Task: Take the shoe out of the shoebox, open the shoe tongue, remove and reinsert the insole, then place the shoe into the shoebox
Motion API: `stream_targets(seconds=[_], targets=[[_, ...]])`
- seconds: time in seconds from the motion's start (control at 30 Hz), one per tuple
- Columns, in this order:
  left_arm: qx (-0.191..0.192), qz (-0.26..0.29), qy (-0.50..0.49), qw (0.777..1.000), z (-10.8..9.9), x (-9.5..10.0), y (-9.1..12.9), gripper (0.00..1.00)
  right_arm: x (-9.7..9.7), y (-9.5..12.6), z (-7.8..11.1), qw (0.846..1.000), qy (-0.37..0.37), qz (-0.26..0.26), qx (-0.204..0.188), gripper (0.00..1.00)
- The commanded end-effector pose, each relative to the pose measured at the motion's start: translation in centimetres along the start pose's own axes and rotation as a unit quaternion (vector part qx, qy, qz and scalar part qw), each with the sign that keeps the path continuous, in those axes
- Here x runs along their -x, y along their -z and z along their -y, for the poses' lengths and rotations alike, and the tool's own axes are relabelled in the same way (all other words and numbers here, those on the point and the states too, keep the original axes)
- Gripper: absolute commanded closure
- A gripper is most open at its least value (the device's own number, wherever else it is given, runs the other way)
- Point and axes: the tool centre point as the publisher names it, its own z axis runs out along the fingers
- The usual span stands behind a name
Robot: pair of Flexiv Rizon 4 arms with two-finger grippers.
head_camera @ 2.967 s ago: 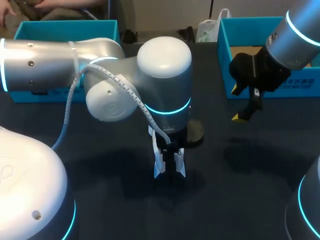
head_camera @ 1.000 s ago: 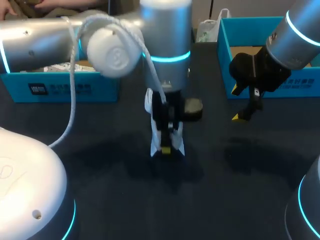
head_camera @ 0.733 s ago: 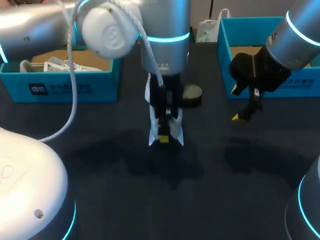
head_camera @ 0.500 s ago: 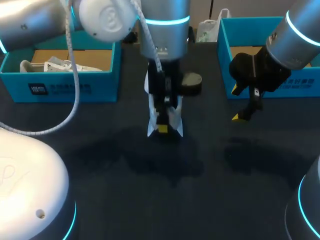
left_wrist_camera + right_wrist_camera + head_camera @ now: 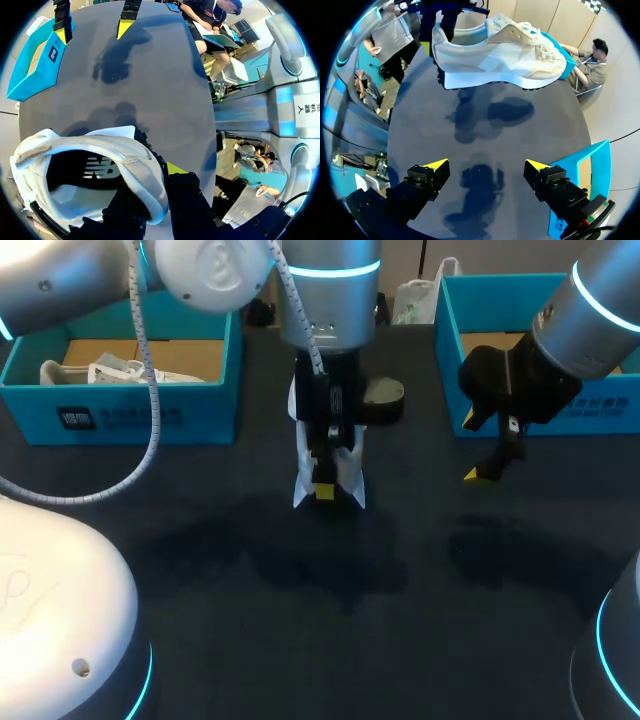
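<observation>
aloft, shoe [image 5: 495,50] in left gripper [image 5: 325,490]

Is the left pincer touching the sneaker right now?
Touching. The left wrist view shows the left pincer clamped on the white sneaker at its heel collar, one finger inside and one outside.

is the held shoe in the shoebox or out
Out: the left gripper holds the shoe by its heel collar in the air over the table.
</observation>
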Motion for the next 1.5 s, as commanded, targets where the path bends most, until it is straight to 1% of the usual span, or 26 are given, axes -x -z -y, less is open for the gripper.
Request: stream_targets(seconds=[0.03,0.17,0.33,0.47,0.57,0.7,0.73,0.83,0.93,1.23,1.27,1.4,1.5], targets=[[0.000,0.001,0.000,1.000,-0.2,-0.1,0.2,1.00,0.0,-0.1,0.0,1.000,-0.001,0.001,-0.001,0.00],[0.000,0.003,-0.006,1.000,-1.2,0.1,0.8,1.00,0.0,-0.1,0.0,1.000,-0.001,0.001,-0.001,0.00],[-0.001,-0.001,-0.015,1.000,-3.1,0.7,1.8,1.00,0.0,-0.1,0.0,1.000,-0.001,0.001,-0.001,0.00],[-0.002,-0.005,-0.019,1.000,-5.1,1.7,2.9,1.00,0.0,-0.1,0.0,1.000,-0.001,0.001,-0.001,0.00],[-0.003,-0.012,-0.024,1.000,-6.7,2.0,4.2,1.00,0.0,-0.1,0.0,1.000,-0.001,0.001,-0.001,0.00],[-0.005,-0.003,-0.025,1.000,-8.9,2.6,6.0,1.00,0.0,-0.1,0.0,1.000,-0.001,0.001,-0.001,0.00],[-0.006,-0.003,-0.026,1.000,-10.0,3.0,6.6,1.00,0.0,-0.1,0.0,1.000,-0.001,0.001,-0.001,0.00],[-0.006,-0.001,-0.026,1.000,-11.7,3.7,7.3,1.00,0.0,-0.1,0.0,1.000,-0.001,0.001,-0.001,0.00],[-0.009,0.003,-0.022,1.000,-13.9,4.7,8.0,1.00,0.0,-0.1,0.0,1.000,-0.001,0.001,-0.001,0.00],[-0.017,-0.002,-0.007,1.000,-20.1,7.7,9.1,1.00,0.0,-0.1,0.0,1.000,-0.001,0.001,-0.001,0.00],[-0.018,-0.004,-0.005,1.000,-20.5,7.9,9.1,1.00,0.0,-0.1,0.0,1.000,-0.001,0.001,-0.001,0.00],[-0.020,-0.006,0.003,1.000,-23.3,9.2,9.7,1.00,0.0,-0.1,0.0,1.000,-0.001,0.001,-0.001,0.00],[-0.018,-0.007,0.007,1.000,-24.7,9.9,9.9,1.00,0.0,-0.1,0.0,1.000,-0.001,0.001,-0.001,0.00]])
